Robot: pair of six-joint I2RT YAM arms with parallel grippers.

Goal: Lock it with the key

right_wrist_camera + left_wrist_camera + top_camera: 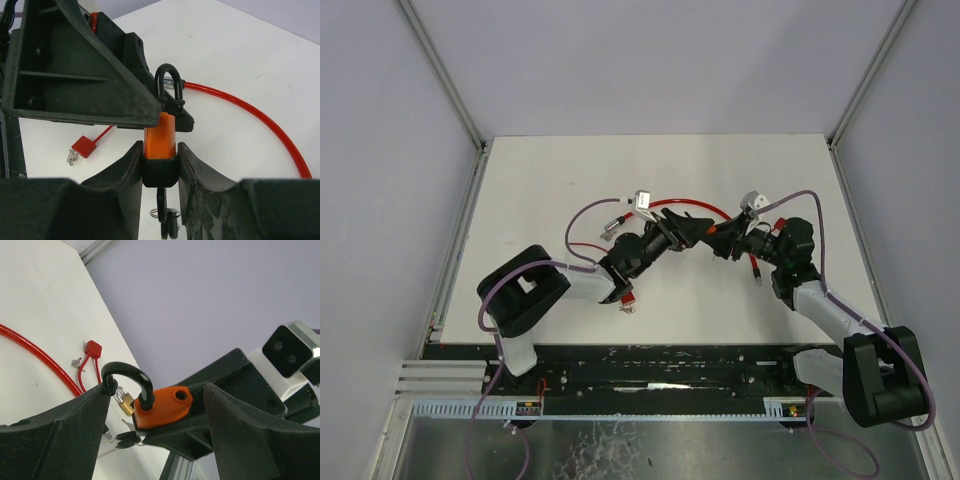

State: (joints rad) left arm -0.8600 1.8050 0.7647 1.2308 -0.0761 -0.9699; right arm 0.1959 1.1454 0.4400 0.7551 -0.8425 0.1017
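An orange padlock (pixel 160 135) with a black shackle (pixel 168 75) is held off the table, and my right gripper (pixel 160 150) is shut on its black lower end. A black-headed key (pixel 161 200) sticks out of the bottom of the padlock, with more keys on a ring beneath it. My left gripper (pixel 157 390) is open, with its fingers on either side of the padlock (pixel 162 405). Its left fingertip (pixel 102 395) sits against the shackle's (pixel 127 375) outer leg. In the top view the two grippers meet mid-table at the padlock (pixel 713 232).
A red cable (pixel 685 205) loops across the table behind the grippers. A red tag (pixel 93 348) with small keys lies on the table, and a small brass padlock (pixel 125 402) sits beyond the shackle. Grey walls enclose the table on three sides.
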